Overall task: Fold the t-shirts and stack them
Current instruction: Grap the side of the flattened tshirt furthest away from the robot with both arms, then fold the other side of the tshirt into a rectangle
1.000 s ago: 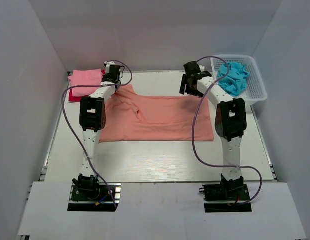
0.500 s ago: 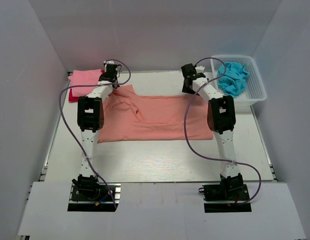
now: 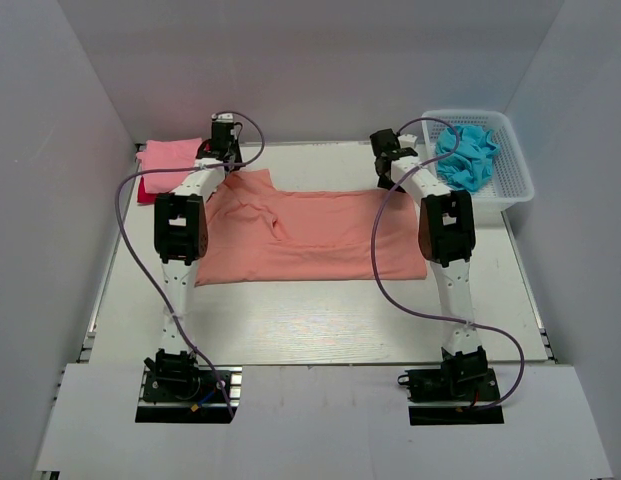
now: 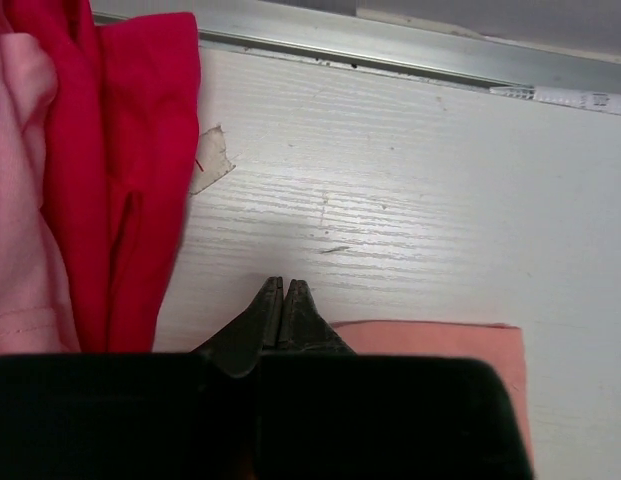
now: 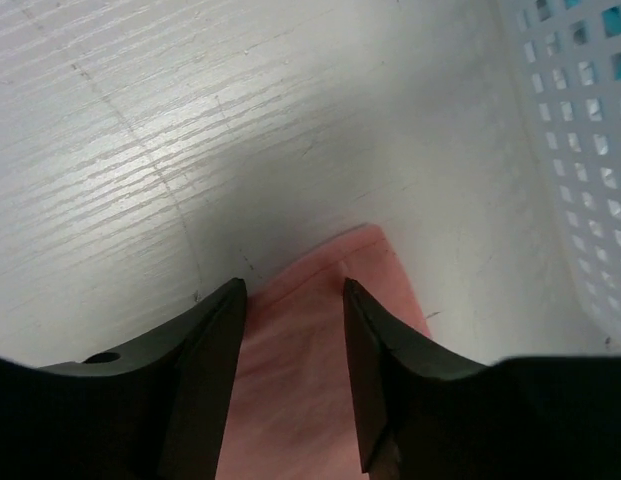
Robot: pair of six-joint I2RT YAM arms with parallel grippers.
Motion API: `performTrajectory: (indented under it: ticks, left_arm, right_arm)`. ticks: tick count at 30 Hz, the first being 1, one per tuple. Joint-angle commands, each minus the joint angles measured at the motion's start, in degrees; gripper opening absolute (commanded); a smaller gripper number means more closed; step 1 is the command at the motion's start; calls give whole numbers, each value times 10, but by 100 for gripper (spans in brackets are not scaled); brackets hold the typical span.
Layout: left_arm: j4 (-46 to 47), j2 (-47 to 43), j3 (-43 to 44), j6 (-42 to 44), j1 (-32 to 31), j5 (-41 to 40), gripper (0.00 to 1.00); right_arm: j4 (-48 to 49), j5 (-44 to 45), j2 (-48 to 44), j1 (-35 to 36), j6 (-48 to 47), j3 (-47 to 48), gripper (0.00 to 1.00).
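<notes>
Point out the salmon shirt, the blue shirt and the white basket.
salmon-orange cloth t-shirt [image 3: 320, 240]: top view, mid body.
turquoise-blue crumpled t-shirt [image 3: 467, 155]: top view, bundle centre.
white plastic lattice basket [image 3: 523, 165]: top view, right wall.

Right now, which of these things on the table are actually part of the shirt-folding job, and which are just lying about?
Part of the job:
salmon-orange t-shirt, spread flat
pink t-shirt, lying on the red t-shirt, far left
turquoise t-shirt, crumpled in the basket

Just there:
white lattice basket
table
</notes>
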Motion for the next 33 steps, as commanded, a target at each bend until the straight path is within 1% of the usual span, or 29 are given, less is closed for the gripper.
performTrajectory:
  ticks: [1, 2, 4, 5, 6, 10, 12, 13, 14, 15, 16, 17, 18, 19, 20, 21, 22, 24, 25, 26, 27, 28, 30, 31, 33]
  left_arm:
    - [12, -71, 24, 3, 3, 19, 0]
    - [12, -81, 24, 3, 3, 19, 0]
    - [7, -98, 15, 3, 3, 19, 0]
    - [7, -105, 1, 3, 3, 19, 0]
    - [14, -123, -9, 3, 3, 26, 0]
    - [46, -165, -74, 3, 3, 37, 0]
    - [69, -210, -136, 3, 3, 37, 0]
    - [93, -226, -182, 3, 3, 37, 0]
    - [105, -242, -206, -4, 3, 37, 0]
    - [113, -278, -229, -4, -2, 42, 0]
    - [137, -297, -280, -4, -2, 42, 0]
    - [148, -314, -306, -4, -8, 37, 0]
    - [160, -351, -330, -4, -8, 32, 0]
    - [176, -369, -375, -4, -8, 25, 0]
    - [181, -386, -395, -15, -8, 25, 0]
    - [181, -401, -414, -23, -8, 25, 0]
    - [181, -434, -451, -32, -8, 25, 0]
    - [181, -467, -485, -52, -8, 18, 0]
    - [176, -487, -525, -58, -8, 18, 0]
    - [176, -524, -547, -58, -8, 12, 0]
    - [181, -544, -587, -72, -8, 12, 0]
    - [181, -563, -605, -77, -8, 12, 0]
    - [168, -599, -637, -84, -8, -16, 0]
    - [161, -637, -665, -109, -14, -26, 0]
    - [150, -672, -710, -135, -14, -48, 0]
  right_arm:
    - [-2, -26, -1, 1, 6, -12, 49]
    - [-2, -27, -7, 2, 10, -16, 39]
    - [1, -27, -15, 1, 11, -24, 26]
    - [2, -30, -20, 1, 15, -29, 4]
    - [1, -30, -25, 1, 18, -29, 0]
    - [0, -26, -45, 2, 11, -32, 0]
    - [-1, -19, -72, 3, 13, -47, 0]
    - [0, -13, -81, 6, 12, -63, 0]
    - [7, -11, -103, 7, 13, -74, 0]
    - [23, -6, -128, 7, 4, -102, 0]
    - [38, -6, -154, 8, 6, -129, 0]
    - [47, -4, -167, 12, 4, -145, 0]
    - [62, -5, -192, 10, 0, -189, 0]
    - [65, -4, -216, 12, -3, -204, 0]
    - [83, -4, -227, 14, -4, -217, 0]
    - [85, -5, -249, 14, -3, -244, 0]
    - [91, -6, -269, 17, -6, -269, 0]
    - [107, -9, -296, 20, -9, -302, 0]
    - [113, -16, -309, 21, -17, -320, 0]
    - [116, -18, -314, 21, -16, -336, 0]
    - [121, -19, -335, 25, -18, -342, 0]
    - [122, -20, -340, 26, -18, -349, 0]
    - [132, -21, -358, 29, -22, -378, 0]
    - [136, -22, -369, 31, -19, -384, 0]
    - [140, -23, -385, 33, -19, -407, 0]
